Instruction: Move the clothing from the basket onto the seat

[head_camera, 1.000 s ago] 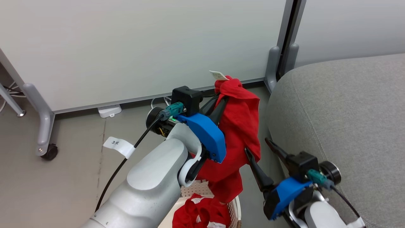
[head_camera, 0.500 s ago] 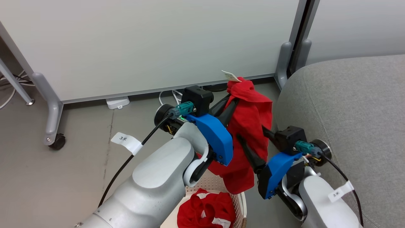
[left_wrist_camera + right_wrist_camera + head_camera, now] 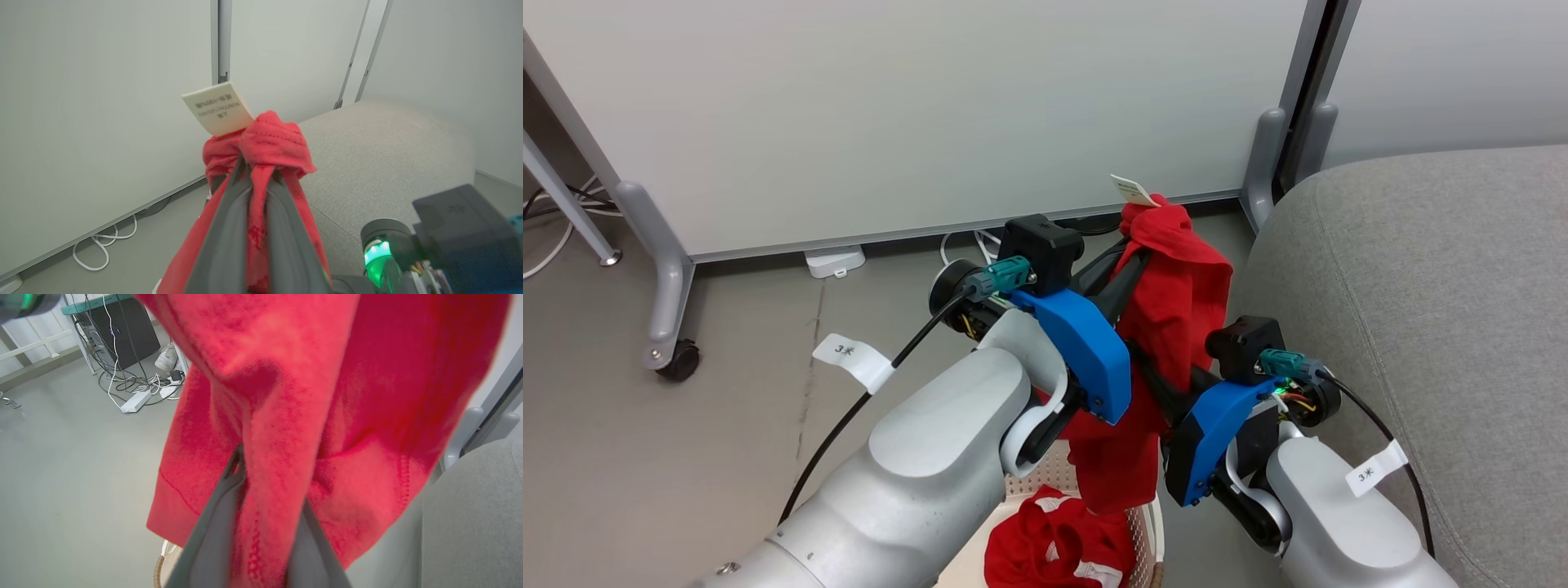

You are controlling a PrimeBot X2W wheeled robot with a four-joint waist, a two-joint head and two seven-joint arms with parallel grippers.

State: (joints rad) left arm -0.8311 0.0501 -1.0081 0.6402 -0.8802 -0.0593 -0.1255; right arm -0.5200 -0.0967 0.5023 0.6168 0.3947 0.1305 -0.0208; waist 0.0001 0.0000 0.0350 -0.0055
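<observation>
**Clothing.** The hanging garment (image 3: 1176, 286) is bright red soft fabric, bunched at the top and falling in loose folds. A small white printed tag (image 3: 218, 108) stands out of the bunched top. The lower hem hangs just above the basket (image 3: 1037, 478); contact with the rim cannot be determined. The second garment (image 3: 1054, 547), red with white trim, lies crumpled inside the basket. The basket stands on the grey floor (image 3: 727, 425), beside the front corner of the light grey seat (image 3: 1421, 286). No clothing is on the seat.

**Left arm.** The forearm rises from the lower left of the head view. The left gripper (image 3: 255, 163) points up and away towards the white partition panel (image 3: 931, 106). Its two fingers are pressed together on the bunched top of the hanging garment and carry it.

**Right arm.** The forearm enters from the lower right, next to the seat edge. The right gripper (image 3: 269, 482) points up and to the robot's left into the middle of the hanging garment. One finger stands on each side of a vertical fold. They are closing on the fold but do not clamp it yet.
</observation>
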